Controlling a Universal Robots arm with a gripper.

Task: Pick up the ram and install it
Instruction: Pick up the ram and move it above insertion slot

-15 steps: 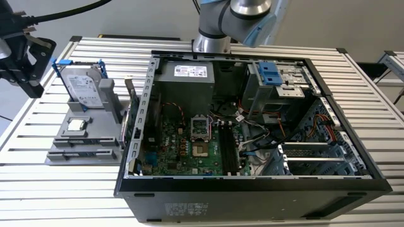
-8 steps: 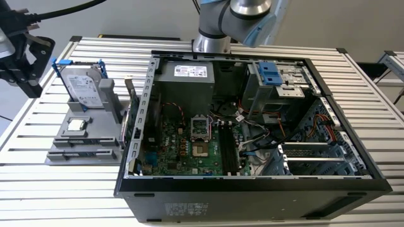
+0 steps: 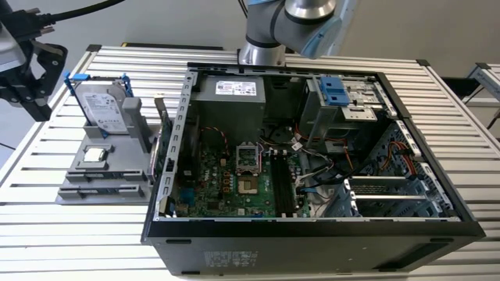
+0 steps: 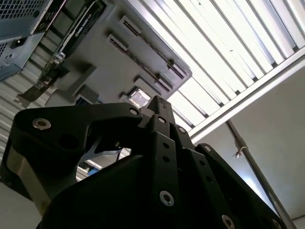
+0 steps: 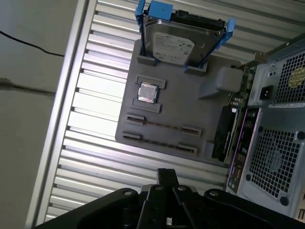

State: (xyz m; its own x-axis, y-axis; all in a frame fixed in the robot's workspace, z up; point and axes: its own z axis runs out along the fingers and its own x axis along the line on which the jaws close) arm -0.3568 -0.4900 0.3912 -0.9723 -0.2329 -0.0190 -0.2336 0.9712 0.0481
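Note:
My black gripper (image 3: 31,108) hangs at the exterior view's left, above the table's edge and beside a grey holder (image 3: 78,161). In both wrist views its fingertips (image 5: 167,175) meet with nothing between them. The holder has two long slots (image 5: 159,125), each with a thin dark strip along it. I cannot tell whether either strip is the ram. The open computer case (image 3: 312,234) lies at the exterior view's right of the holder. Long black memory slots (image 3: 281,181) run along its green motherboard, and I cannot make out a stick in them.
On the holder stand a silver hard drive with blue clips (image 3: 102,105) and a small square silver processor chip (image 3: 95,154). A dark expansion card (image 5: 224,133) stands on edge between holder and case. The slatted metal table (image 3: 70,234) extends around them.

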